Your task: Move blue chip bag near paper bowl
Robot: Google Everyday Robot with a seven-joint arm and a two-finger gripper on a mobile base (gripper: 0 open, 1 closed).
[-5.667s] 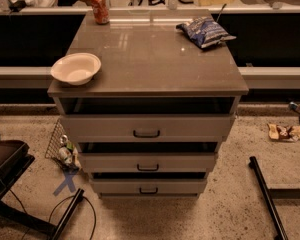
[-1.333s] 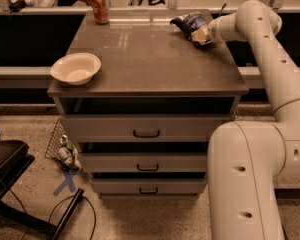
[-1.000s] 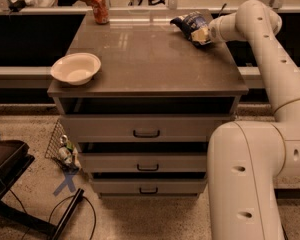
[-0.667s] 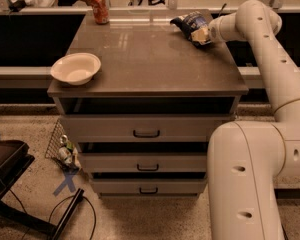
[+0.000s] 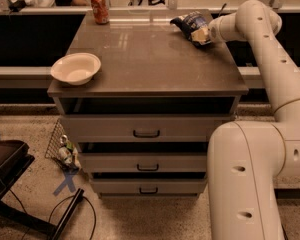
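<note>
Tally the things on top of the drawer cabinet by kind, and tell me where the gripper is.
Chip bags: 1, the blue chip bag at the far right.
Bowls: 1, the paper bowl at the near left corner.
Cans: 1, the orange soda can at the far left.
Total: 3 on the cabinet.
The gripper is at the bag's right end.
</note>
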